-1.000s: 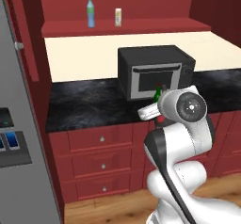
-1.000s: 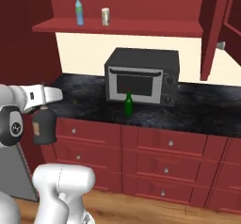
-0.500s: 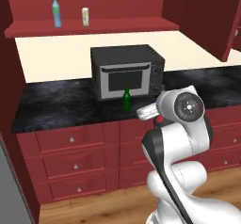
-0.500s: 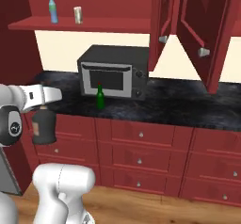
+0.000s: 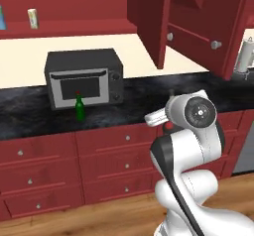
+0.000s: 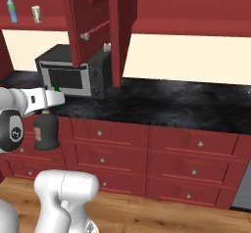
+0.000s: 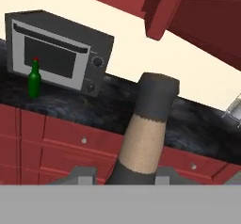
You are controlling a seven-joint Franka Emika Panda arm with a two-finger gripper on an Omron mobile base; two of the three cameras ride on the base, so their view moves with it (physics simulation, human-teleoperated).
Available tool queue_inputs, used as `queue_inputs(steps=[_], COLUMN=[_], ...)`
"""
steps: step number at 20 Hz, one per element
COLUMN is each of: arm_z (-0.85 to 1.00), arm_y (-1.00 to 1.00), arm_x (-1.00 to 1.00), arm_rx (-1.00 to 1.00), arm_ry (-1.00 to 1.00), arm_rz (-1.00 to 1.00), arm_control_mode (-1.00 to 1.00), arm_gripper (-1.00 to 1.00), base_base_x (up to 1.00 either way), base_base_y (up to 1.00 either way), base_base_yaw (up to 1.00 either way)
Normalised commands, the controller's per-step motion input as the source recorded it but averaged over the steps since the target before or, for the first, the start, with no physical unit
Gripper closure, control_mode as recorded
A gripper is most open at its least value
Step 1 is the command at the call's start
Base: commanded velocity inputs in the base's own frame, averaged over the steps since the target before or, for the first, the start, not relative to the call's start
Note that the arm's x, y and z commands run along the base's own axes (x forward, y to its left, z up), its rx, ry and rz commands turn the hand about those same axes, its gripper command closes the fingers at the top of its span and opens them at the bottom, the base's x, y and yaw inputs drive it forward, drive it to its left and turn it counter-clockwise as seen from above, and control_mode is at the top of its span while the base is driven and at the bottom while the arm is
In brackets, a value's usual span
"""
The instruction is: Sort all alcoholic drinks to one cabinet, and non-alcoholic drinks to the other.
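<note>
**A:** What's the kitchen like?

**B:** Black speckled surface (image 5: pixel 30 113) over red drawers (image 6: pixel 147 144), cream wall behind. A dark microwave (image 5: pixel 82 79) sits on it, the green bottle (image 5: pixel 79 107) upright just in front. Upper cabinet doors (image 5: pixel 149 17) hang open.

**A:** Anything on the shelf?

**B:** A small carton (image 5: pixel 32 18) and a blue bottle (image 6: pixel 11 9); labels unreadable.

**A:** End effector?

**B:** The end effector (image 6: pixel 49 110) is clamped on the dark bottle (image 6: pixel 46 131) by the neck, pale label (image 7: pixel 143 143) showing, off the surface.
</note>
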Motion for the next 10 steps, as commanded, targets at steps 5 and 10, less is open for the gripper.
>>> queue_inputs(steps=[5, 10], arm_z=[0.0, 0.0], arm_y=[0.0, 0.0], arm_x=[0.0, 0.0], arm_rx=[0.0, 0.0], arm_ry=[0.0, 0.0], arm_rz=[0.0, 0.0], arm_control_mode=[1.0, 1.0], arm_gripper=[1.0, 1.0], base_base_x=[-0.24, -0.18], base_base_y=[-1.0, -1.0], base_base_yaw=[0.0, 0.0])
